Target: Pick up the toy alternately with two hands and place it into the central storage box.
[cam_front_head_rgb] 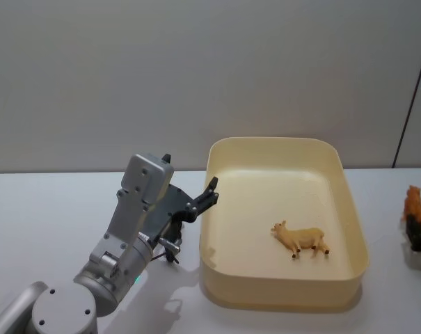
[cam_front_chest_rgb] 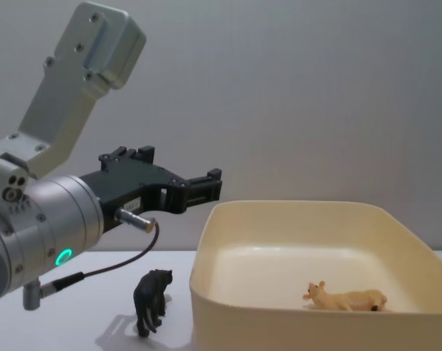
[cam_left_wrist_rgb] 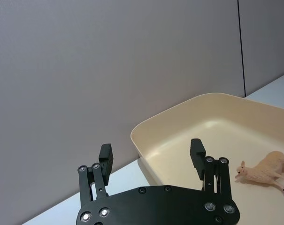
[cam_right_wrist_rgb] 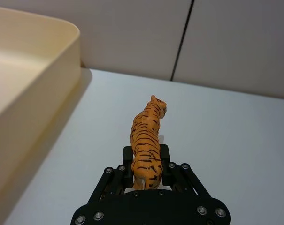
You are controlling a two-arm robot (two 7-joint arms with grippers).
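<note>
The cream-yellow central storage box (cam_front_head_rgb: 349, 209) stands mid-table, with a tan animal toy (cam_front_head_rgb: 302, 240) lying on its side inside. My left gripper (cam_left_wrist_rgb: 151, 157) hangs open and empty just outside the box's left rim (cam_front_chest_rgb: 206, 219), above a small black animal toy (cam_front_chest_rgb: 151, 300) standing on the table. My right gripper (cam_right_wrist_rgb: 145, 165) is shut on an orange striped tiger toy (cam_right_wrist_rgb: 146, 138), to the right of the box. That tiger (cam_front_head_rgb: 415, 203) shows at the right edge of the head view.
The white table (cam_front_head_rgb: 50, 209) runs out to the left and right of the box. A grey wall (cam_front_head_rgb: 196, 69) rises close behind it. The left arm's silver body with its green ring light (cam_front_chest_rgb: 62, 257) fills the near left.
</note>
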